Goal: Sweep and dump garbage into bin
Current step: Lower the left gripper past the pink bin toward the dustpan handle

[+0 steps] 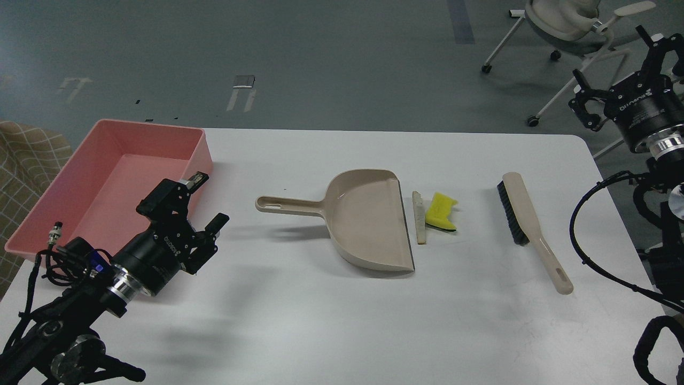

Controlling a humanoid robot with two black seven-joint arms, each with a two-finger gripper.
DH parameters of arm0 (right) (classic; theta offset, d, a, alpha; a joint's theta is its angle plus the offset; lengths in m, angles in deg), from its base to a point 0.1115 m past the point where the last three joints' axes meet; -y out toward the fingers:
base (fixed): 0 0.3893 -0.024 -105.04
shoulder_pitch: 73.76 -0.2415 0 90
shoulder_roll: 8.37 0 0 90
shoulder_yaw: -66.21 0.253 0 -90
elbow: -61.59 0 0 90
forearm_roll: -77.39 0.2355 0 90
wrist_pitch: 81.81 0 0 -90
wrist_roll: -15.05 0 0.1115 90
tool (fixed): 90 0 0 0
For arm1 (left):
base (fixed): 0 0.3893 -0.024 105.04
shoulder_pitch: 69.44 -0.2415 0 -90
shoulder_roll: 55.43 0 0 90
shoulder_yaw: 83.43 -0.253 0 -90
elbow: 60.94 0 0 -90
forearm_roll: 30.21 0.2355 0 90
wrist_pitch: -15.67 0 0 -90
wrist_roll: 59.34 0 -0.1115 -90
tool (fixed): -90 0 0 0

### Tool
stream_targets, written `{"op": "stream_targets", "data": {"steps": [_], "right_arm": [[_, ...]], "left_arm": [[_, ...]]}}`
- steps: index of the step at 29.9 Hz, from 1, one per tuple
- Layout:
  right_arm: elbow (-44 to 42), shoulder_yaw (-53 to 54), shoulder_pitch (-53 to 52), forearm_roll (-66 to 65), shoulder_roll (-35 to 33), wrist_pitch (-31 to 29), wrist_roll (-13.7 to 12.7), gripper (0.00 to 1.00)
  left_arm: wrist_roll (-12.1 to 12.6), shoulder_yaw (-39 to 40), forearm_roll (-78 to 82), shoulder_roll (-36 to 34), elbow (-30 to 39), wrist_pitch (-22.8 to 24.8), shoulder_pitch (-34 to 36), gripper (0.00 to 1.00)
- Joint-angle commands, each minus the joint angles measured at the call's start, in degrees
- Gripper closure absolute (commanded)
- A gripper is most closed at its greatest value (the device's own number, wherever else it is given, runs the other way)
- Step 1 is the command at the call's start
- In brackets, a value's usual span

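The garbage lies just right of the dustpan's mouth: a pale bread slice (pixel 420 217) standing on edge and a yellow sponge chunk (pixel 441 212) with a dark underside. The beige dustpan (pixel 366 219) lies mid-table with its handle pointing left. A beige brush (pixel 529 226) with dark bristles lies further right. The pink bin (pixel 115 182) sits at the table's left edge. My left gripper (pixel 197 206) is open and empty, low over the table at the bin's near right corner, left of the dustpan handle. My right gripper (pixel 620 69) is open and empty, raised beyond the table's right edge.
The white table (pixel 320 310) has its rounded far right corner near my right arm. An office chair (pixel 566 27) stands on the floor behind. A checked cloth (pixel 26 155) shows left of the bin.
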Motion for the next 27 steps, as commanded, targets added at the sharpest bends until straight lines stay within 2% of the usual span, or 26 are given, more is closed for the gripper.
{"op": "stream_targets", "data": {"steps": [1,9,15,27], "right_arm": [[0.0,0.0,0.0,0.0,0.4,0.0,0.0,0.00],[0.1,0.0,0.2,0.0,0.6,0.0,0.0,0.00],[-0.1,0.0,0.3,0.0,-0.3,0.0,0.0,0.00],[0.1,0.0,0.4,0.0,0.1,0.0,0.0,0.00]], "left_arm": [[0.3,-2.8,2.8,2.0,0.1,-0.4,-1.0,0.02],[0.7,-6.3,8.2,5.6,-1.3,-3.4,2.4,0.02],[0.4,-9.7,8.1,8.0,-10.6,-6.2,9.4,0.02],[0.5,-13.1,7.9,11.6,-19.4,-6.5,15.5,0.03]]}}
